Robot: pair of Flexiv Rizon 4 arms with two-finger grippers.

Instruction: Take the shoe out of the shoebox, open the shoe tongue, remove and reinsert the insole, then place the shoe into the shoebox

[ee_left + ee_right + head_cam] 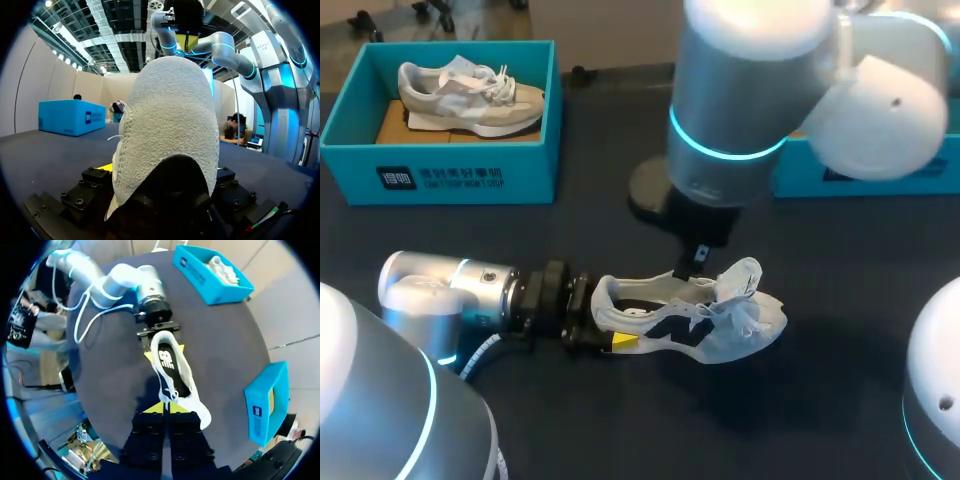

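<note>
Shoe (pixel 690 325) lying on table (pixel 620 430), heel clamped in left claw (pixel 164 351); right claw (pixel 163 407) pinched closed above the laces. Light, soft mesh upper will probably buckle; the stiffer heel likely gives the firmest hold.

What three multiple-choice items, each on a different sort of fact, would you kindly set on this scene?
1. Where does the left gripper hold the white mesh sneaker?
A. the toe
B. the heel
C. the laces

2. How many teal cardboard boxes stand on the dark table?
A. one
B. two
C. three

3. The teal shoebox holding the beige sneaker is:
A. open
B. lidded
C. overturned

Key:
1 B, since the gripper clamps the heel from both sides.
2 B, that shoebox plus a second teal box on the right arm's side.
3 A, since the beige sneaker shows from above.
</note>
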